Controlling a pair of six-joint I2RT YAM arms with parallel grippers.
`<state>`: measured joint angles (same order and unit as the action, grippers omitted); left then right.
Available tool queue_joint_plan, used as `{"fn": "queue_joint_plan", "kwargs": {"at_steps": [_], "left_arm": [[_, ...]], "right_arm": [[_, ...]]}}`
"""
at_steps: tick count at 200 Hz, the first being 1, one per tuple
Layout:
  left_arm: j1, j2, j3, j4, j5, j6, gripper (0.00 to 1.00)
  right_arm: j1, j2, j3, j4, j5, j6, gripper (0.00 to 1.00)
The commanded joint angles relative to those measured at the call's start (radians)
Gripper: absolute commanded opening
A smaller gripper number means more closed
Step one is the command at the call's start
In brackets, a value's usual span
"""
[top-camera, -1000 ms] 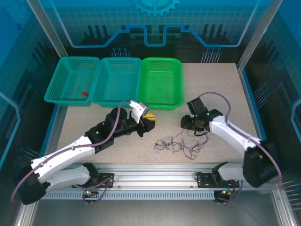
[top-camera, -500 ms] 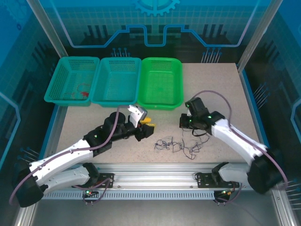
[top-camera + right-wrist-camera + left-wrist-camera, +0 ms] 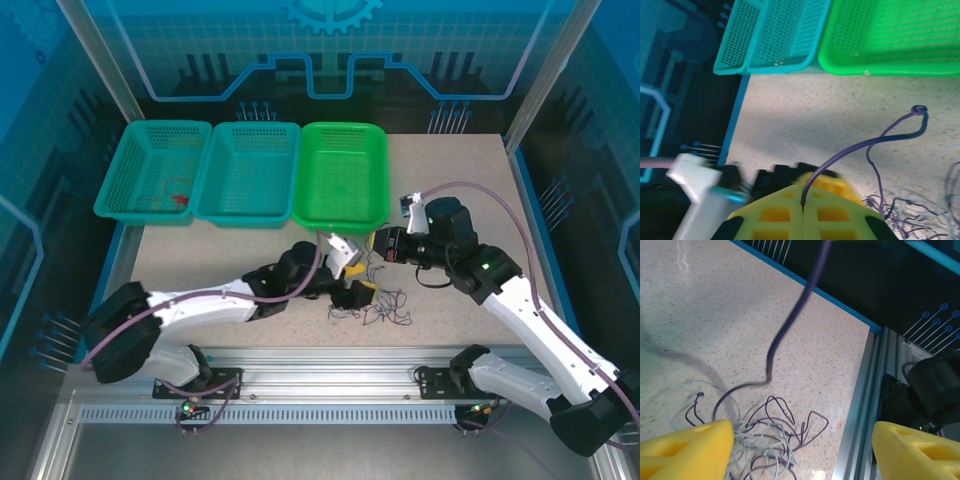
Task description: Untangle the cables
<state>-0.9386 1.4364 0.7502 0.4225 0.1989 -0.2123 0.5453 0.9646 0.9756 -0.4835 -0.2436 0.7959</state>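
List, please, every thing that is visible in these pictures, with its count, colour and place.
teal baskets: two, teal, side by side at the table's far left
green basket: one, bright green, directly right of the teal ones
red cable: one, red, inside the leftmost teal basket
cables: one tangled bunch, dark and whitish, on the table near its front edge
dark cable: one, dark purple, running from the tangle into the right tool
table: one, speckled beige
left tool: one, yellow fingers, open over the tangle
right tool: one, yellow fingers, shut on the dark cable
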Motion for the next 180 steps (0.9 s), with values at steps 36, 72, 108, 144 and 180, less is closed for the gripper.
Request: {"fn": "queue_joint_plan", "kwargs": {"at_steps": [36, 72, 108, 144, 180], "left_arm": [[-0.014, 0.158, 0.073, 0.304, -0.235, -0.041, 0.75], [-0.009, 0.186, 0.052, 0.408, -0.327, -0.049, 0.3], [-0.008, 0.153, 0.033, 0.432, -0.323, -0.091, 0.0], [-0.005, 0.085, 0.044, 0.319, -0.311, -0.196, 0.0], [-0.006, 0.013, 0.033, 0.274, -0.292, -0.257, 0.0]], "right_arm": [[0.068, -0.027, 0.045, 0.032, -0.066, 0.078, 0.0], [0.072, -0.071, 0.032, 0.013, -0.041, 0.119, 0.0], [0.057, -0.121, 0.032, -0.06, 0.045, 0.097, 0.19], [0.047, -0.179, 0.014, -0.213, 0.197, -0.05, 0.62], [0.049, -0.331, -0.172, -0.181, 0.296, -0.15, 0.75]]}}
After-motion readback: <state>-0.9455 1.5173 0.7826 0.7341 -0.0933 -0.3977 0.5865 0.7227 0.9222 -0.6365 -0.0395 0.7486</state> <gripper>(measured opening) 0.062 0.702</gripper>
